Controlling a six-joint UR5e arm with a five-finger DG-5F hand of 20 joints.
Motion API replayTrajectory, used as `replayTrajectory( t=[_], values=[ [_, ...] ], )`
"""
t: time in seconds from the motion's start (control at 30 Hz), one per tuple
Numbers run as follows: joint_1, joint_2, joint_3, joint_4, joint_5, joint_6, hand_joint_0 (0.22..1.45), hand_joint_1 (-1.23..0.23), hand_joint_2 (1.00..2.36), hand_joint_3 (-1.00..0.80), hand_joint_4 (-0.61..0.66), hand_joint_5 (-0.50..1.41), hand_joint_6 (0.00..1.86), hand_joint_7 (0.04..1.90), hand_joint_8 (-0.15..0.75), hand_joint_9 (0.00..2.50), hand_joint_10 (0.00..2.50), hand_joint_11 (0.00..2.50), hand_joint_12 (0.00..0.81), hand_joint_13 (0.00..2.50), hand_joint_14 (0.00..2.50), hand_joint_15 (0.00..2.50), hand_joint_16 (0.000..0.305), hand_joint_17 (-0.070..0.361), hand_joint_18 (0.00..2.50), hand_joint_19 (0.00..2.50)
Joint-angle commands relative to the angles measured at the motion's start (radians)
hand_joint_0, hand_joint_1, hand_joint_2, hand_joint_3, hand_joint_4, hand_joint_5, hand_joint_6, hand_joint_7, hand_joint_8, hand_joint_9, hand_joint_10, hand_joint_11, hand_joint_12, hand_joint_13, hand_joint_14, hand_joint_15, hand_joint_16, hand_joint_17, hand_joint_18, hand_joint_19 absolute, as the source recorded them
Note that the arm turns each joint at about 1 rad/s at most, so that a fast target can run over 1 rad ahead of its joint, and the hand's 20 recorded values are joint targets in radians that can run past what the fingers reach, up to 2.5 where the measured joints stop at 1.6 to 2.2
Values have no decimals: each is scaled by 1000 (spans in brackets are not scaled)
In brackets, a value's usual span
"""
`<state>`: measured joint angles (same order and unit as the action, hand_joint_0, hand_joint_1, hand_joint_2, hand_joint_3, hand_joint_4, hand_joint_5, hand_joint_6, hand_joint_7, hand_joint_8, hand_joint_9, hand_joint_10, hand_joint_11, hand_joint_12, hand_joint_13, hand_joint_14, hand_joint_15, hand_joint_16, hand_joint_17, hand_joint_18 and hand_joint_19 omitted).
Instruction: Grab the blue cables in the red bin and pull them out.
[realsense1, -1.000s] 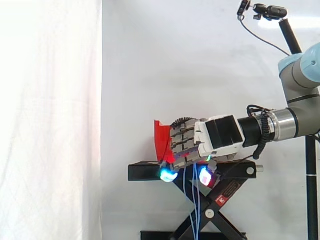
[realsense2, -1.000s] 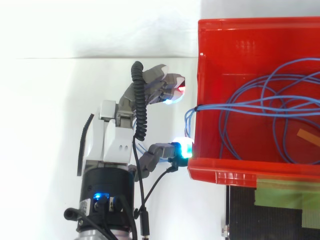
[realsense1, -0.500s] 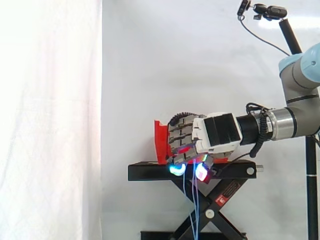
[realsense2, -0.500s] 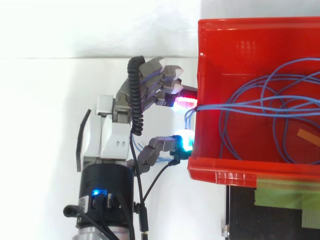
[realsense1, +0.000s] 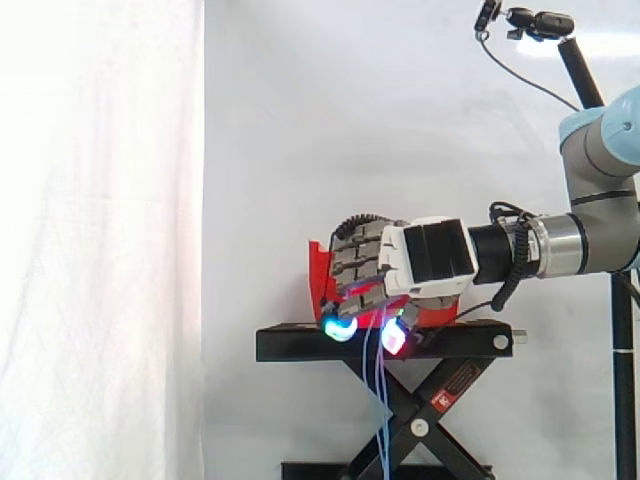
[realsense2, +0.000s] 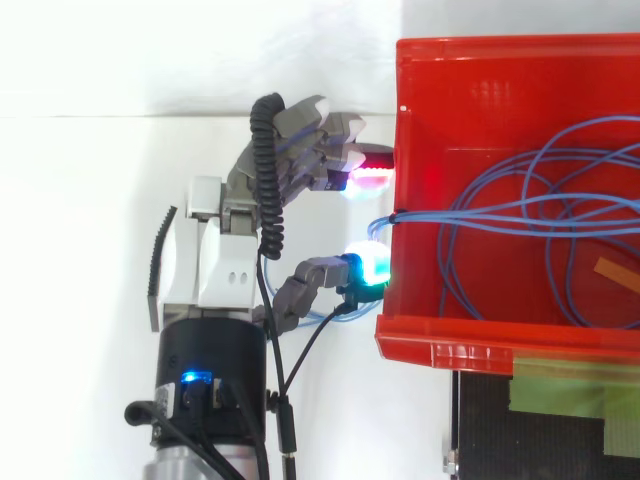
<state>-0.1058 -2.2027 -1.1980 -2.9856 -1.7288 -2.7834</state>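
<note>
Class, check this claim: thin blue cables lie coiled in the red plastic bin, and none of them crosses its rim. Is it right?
No. The thin blue cables do lie coiled in the red plastic bin, but several cross its rim beside the robot's hand, as the top view shows.

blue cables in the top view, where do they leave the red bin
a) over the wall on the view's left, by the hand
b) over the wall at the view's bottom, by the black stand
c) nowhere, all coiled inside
a: the blue cables cross the red bin wall on the view's left beside the hand, and in the side view they hang down in front of the black stand.
</note>
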Motion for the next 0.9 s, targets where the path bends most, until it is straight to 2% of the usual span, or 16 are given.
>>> replayTrajectory(
  t=[0.0, 0.13, 0.5, 0.87],
  values=[
    [0, 0, 0, 27, 0, 0, 769, -987, 1000, -1000, 81, 769, 13, 634, 232, 821, 25, 870, 334, 711, 23, 595, 45, 100, 521, 483],
    [3, 0, 0, 37, 0, 0, 766, -986, 1000, -1000, 83, 766, 13, 631, 234, 818, 24, 867, 335, 710, 23, 589, 45, 101, 522, 485],
    [0, 0, -2, 8, 0, 0, 770, -986, 1000, -1000, 93, 776, 13, 636, 236, 820, 25, 861, 333, 710, 24, 594, 45, 100, 522, 483],
    [-2, 0, -11, 10, 0, 0, 778, -982, 1000, -1000, 91, 853, 10, 724, 237, 851, 25, 874, 332, 725, 21, 594, 44, 99, 530, 486]
  ],
)
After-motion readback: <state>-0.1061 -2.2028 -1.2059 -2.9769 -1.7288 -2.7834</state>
